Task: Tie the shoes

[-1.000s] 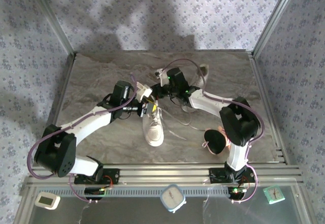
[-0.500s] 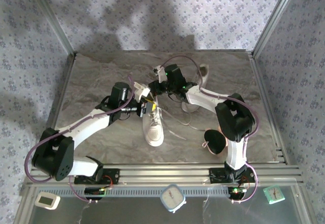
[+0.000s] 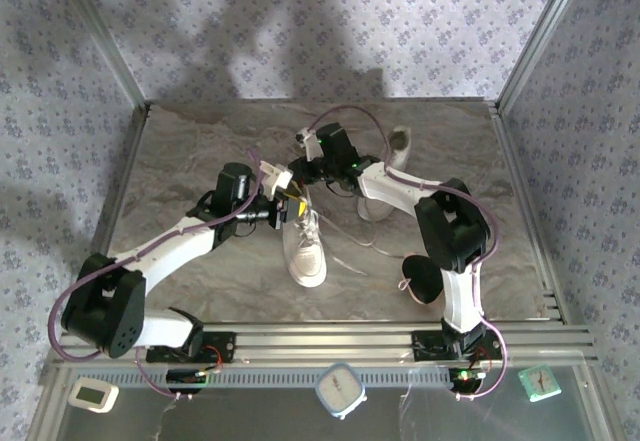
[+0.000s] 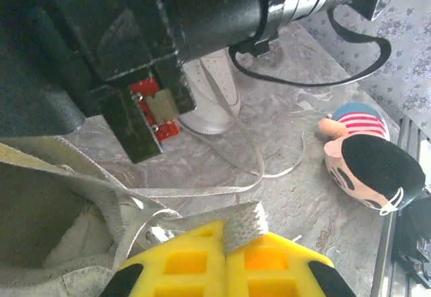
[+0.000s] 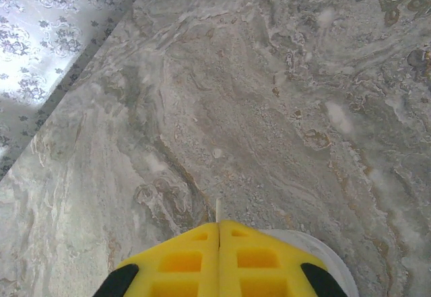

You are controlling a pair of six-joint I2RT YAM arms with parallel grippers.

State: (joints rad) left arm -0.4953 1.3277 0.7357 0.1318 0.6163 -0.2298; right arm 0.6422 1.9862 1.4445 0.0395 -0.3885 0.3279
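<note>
Left gripper (image 4: 225, 260) pinches a lace (image 4: 244, 221) over the mid-table shoe (image 3: 303, 248), its mate (image 3: 400, 144) at 1 o'clock; right gripper (image 5: 219, 243) is pressed together on a white sliver (image 5: 217, 209), likely the other lace. Best to pull evenly toward 9 and 3 o'clock, keeping both pinches firm.

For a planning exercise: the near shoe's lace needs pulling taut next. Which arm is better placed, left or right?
Left, probably: the left fingers are shut on a lace by the shoe; the right fingers are shut with just a sliver showing.
</note>
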